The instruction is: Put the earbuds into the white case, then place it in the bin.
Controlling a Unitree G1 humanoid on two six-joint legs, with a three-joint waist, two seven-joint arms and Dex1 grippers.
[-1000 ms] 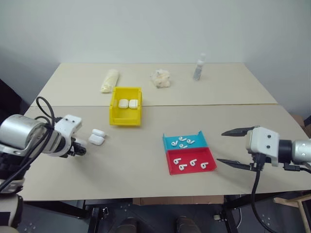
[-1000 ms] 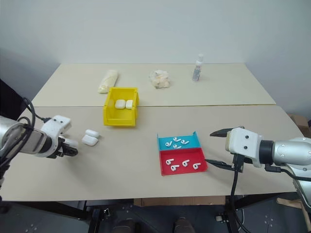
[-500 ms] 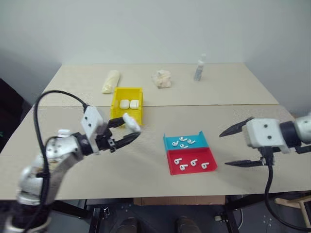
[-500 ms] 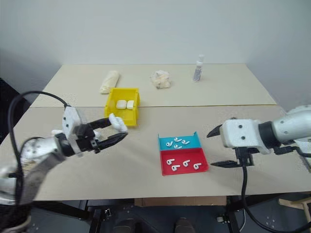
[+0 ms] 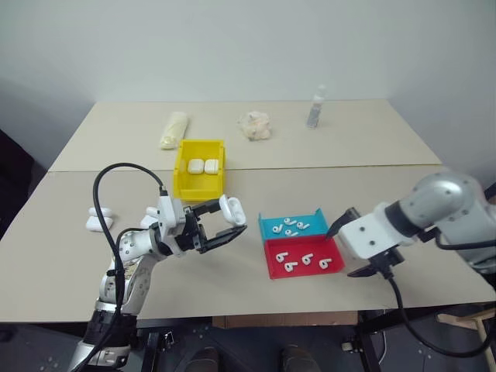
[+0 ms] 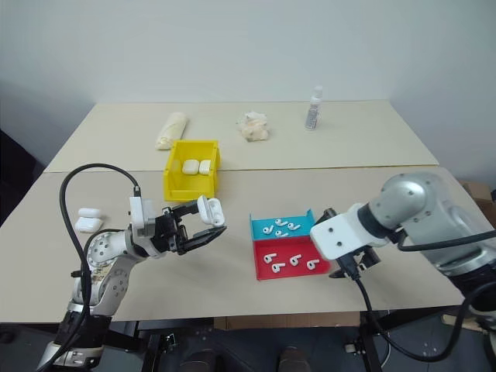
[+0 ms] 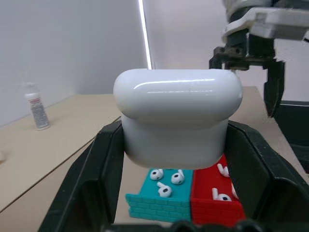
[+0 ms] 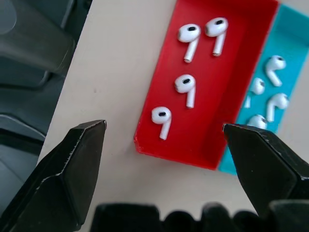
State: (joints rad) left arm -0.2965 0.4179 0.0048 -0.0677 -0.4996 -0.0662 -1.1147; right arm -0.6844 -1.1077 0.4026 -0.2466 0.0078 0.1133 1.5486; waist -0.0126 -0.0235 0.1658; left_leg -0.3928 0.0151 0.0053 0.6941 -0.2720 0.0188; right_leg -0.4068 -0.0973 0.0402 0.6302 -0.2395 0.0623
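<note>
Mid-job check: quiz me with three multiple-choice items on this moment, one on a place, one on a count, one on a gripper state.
1. Where is the white case that is off the table?
A. in the yellow bin
B. between the left gripper's fingers
C. in the teal tray

2. How many earbuds lie in the red tray?
A. two
B. four
C. seven

3. How is the right gripper?
A. open above the red tray's edge
B. shut on an earbud
C. shut on a case

Answers:
1 B, the left wrist view shows the left gripper clamping it.
2 B, the right wrist view shows four.
3 A, its fingers stand wide apart with nothing between.
</note>
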